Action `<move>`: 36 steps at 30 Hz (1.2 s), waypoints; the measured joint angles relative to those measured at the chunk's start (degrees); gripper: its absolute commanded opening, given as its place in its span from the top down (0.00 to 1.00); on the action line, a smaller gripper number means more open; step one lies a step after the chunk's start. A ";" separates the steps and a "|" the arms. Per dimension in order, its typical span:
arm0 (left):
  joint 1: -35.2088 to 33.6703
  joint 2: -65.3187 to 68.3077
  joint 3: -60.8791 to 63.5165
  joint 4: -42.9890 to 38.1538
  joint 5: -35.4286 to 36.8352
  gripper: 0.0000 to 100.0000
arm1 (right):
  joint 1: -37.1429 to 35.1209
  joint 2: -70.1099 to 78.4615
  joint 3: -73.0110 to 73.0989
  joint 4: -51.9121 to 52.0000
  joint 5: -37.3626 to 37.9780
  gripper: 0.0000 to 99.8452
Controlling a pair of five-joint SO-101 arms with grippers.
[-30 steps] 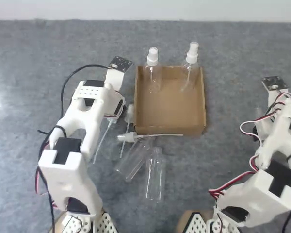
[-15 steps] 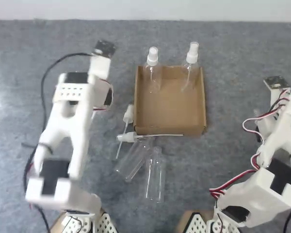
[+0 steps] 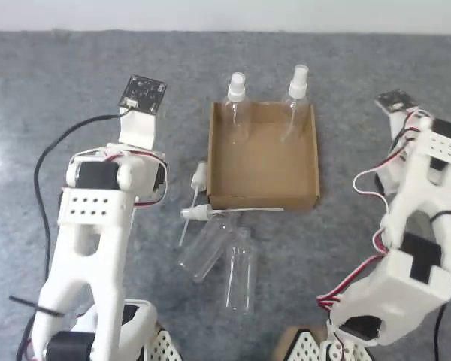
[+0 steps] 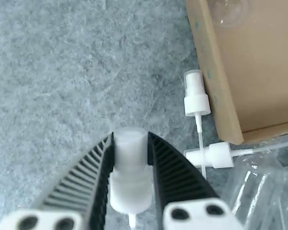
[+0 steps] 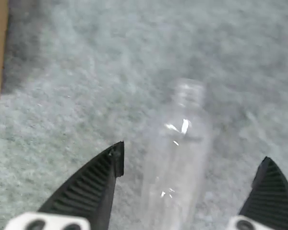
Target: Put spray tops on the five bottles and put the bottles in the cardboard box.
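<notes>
Lately lifted off carpet (image 3: 75, 75): one spray top (image 4: 129, 177), white plastic, stepped barrel, clamped between the ribbed black fingers (image 4: 175, 175) of left gripper (image 4: 130, 142), which are closed snugly on it. Gone from its former spot left of box (image 3: 263, 201). Left arm swung up from low beside the box to high, at left of the high view. Reading for the task: third top in hand, ready for a bottle neck.

Lately brought forward: right gripper (image 5: 192, 155), spread wide, holding nothing, poised above bottle (image 5: 177, 143). Bottle lying on carpet at centre of the right wrist view, neck open and uncapped. Probably the next bottle to be gripped and steadied for capping.

Done so far: capped bottles (image 3: 237, 114), a pair, upright at far side of box, upper centre of the high view.

Outstanding: bare bottles (image 3: 240, 274), two, lying side by side just below box; loose tops (image 3: 198, 213), two, by its lower left corner, with thin dip tubes.

Materials: bottles clear, glossy, cylindrical, shouldered, likely to roll. Box brown card, shallow, squarish, open. Carpet grey, mottled, short-piled.
</notes>
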 measured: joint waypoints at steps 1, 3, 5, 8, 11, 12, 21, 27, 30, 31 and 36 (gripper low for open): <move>0.00 -0.26 0.00 0.00 0.00 0.99 | 0.00 1.32 -0.09 0.00 0.00 0.64; 0.00 -0.35 0.00 0.00 0.00 0.99 | -0.09 4.40 -1.41 -0.26 -0.09 0.64; 0.00 -0.35 0.00 0.00 0.00 0.99 | 0.00 7.82 -3.69 -0.70 -0.09 0.65; 0.00 -0.35 0.00 0.00 0.00 0.99 | 1.05 11.87 -7.82 -0.62 -0.09 0.78; 0.00 -0.35 0.00 0.00 0.00 0.99 | 1.67 14.07 -11.69 0.09 -0.09 0.93; 0.00 -0.35 0.00 0.00 0.00 0.99 | 1.67 14.07 -12.40 0.44 -0.09 0.97; -0.53 -0.35 0.00 0.00 0.00 0.99 | 1.67 13.10 -15.12 2.90 -0.09 0.99; -0.35 -2.64 0.00 0.00 2.11 0.99 | -0.79 -2.11 -16.44 7.03 -5.36 0.99; -0.35 -8.26 0.00 0.00 4.40 0.99 | -5.80 -13.10 -14.07 7.38 -8.35 0.99; -0.35 -10.81 0.00 0.00 5.01 0.99 | -8.00 -16.88 -12.31 7.38 -9.14 0.99; -0.26 -25.41 0.00 0.00 8.97 0.99 | -22.95 -37.10 -0.09 7.21 -13.19 0.99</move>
